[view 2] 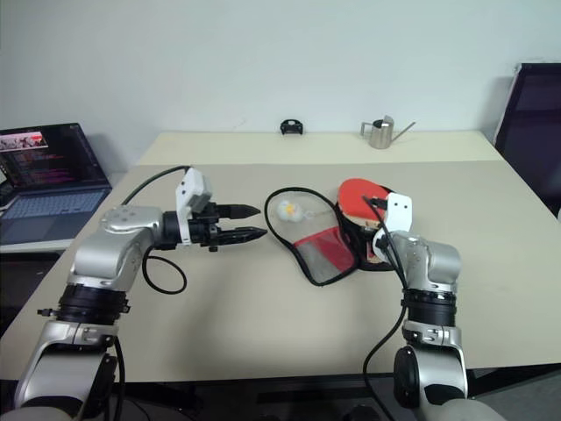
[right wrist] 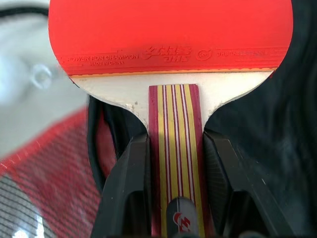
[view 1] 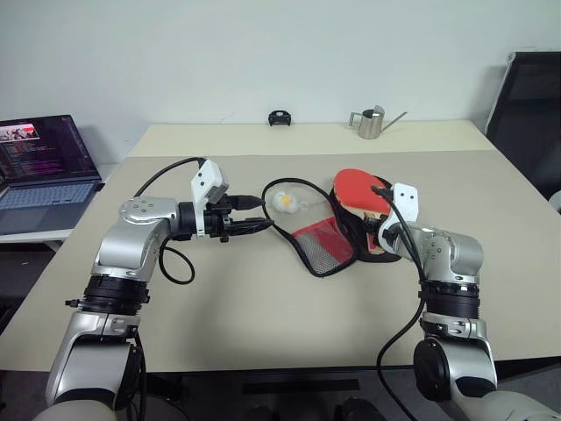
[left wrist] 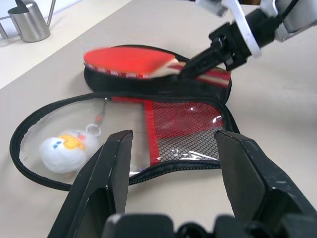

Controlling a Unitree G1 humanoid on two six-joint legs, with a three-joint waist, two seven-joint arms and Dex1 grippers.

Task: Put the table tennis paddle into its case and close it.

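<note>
Right gripper (right wrist: 173, 198) nearest, jaws pinching the striped handle of the table tennis paddle (view 1: 361, 189); paddle hangs over the black half of the case (view 1: 326, 237), which lies unzipped on the table (view 1: 263, 307), mesh flap spread toward the left gripper (view 2: 252, 223), jaws spread, empty, just beside the flap; a small white plush keyring (view 1: 283, 201) sits inside the zip loop. Judgement: lower the blade flat and centred into the black half, handle along the neck, before release; keep plush clear of the zip; watering can (view 1: 372, 123) far back, irrelevant
</note>
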